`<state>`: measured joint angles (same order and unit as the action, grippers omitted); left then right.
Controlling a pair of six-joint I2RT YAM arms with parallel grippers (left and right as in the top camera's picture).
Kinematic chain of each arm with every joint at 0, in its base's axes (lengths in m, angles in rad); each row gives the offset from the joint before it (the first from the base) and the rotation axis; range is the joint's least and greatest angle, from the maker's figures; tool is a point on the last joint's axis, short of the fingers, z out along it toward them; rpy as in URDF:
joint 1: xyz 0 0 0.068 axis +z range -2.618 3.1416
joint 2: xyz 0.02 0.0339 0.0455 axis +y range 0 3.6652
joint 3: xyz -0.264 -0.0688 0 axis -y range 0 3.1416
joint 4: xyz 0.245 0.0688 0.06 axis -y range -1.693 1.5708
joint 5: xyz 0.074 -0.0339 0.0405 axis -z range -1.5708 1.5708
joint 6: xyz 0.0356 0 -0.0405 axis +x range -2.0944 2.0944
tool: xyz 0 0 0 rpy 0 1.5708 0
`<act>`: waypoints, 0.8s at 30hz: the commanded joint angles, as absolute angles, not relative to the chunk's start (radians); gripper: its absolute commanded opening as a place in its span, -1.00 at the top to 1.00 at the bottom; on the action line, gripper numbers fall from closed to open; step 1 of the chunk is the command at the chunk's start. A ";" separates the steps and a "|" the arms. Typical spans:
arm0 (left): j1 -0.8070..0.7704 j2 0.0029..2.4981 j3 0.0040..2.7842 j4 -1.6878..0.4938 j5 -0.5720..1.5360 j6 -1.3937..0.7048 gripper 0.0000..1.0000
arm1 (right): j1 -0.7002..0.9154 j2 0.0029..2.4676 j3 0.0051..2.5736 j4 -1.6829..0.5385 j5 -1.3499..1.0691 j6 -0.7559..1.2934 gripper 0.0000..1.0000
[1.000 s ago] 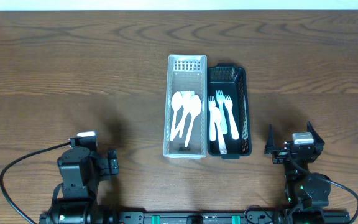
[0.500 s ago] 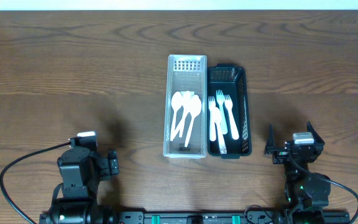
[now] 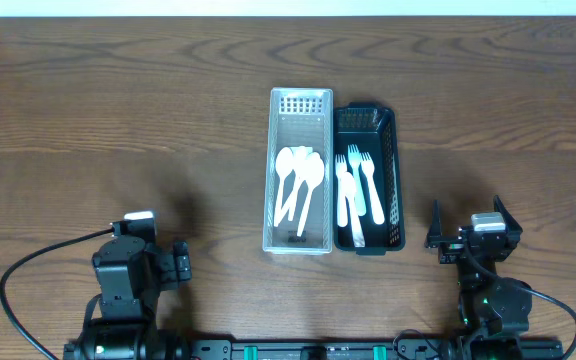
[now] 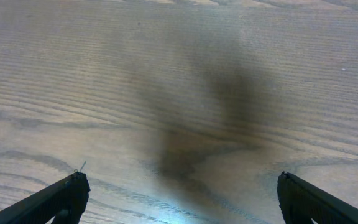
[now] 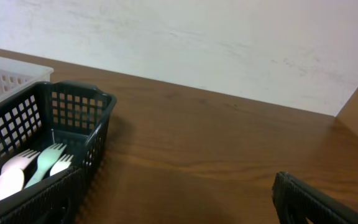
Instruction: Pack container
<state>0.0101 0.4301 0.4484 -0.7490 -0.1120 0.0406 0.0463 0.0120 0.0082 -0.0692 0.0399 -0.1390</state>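
A clear white basket (image 3: 299, 105) in the middle of the table holds several white spoons (image 3: 298, 180). Touching its right side, a dark green basket (image 3: 395, 170) holds several pale forks (image 3: 353, 190); the green basket (image 5: 73, 106) and its forks (image 5: 36, 163) also show at the left of the right wrist view. My left gripper (image 4: 179, 196) is open over bare wood near the front left edge. My right gripper (image 3: 466, 235) is open and empty at the front right, to the right of the green basket.
A pale wall (image 5: 197, 37) rises behind the table's far edge. Black cables (image 3: 28, 270) loop from both wrists out beside the arms.
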 commanded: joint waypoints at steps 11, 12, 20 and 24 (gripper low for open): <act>0.010 0.253 0.446 -0.809 -0.119 0.032 -0.96 | 0.044 0.005 0.006 -0.072 0.029 -0.128 -0.99; 0.010 0.209 0.445 -0.803 -0.119 0.032 -0.96 | 0.044 0.005 0.006 -0.072 0.029 -0.128 -0.98; 0.010 0.009 0.374 -0.649 -0.119 0.055 -0.96 | 0.044 0.005 0.006 -0.072 0.029 -0.128 -0.99; 0.010 0.002 0.286 -0.442 -0.112 0.055 -0.96 | 0.044 0.005 0.006 -0.072 0.029 -0.128 -0.99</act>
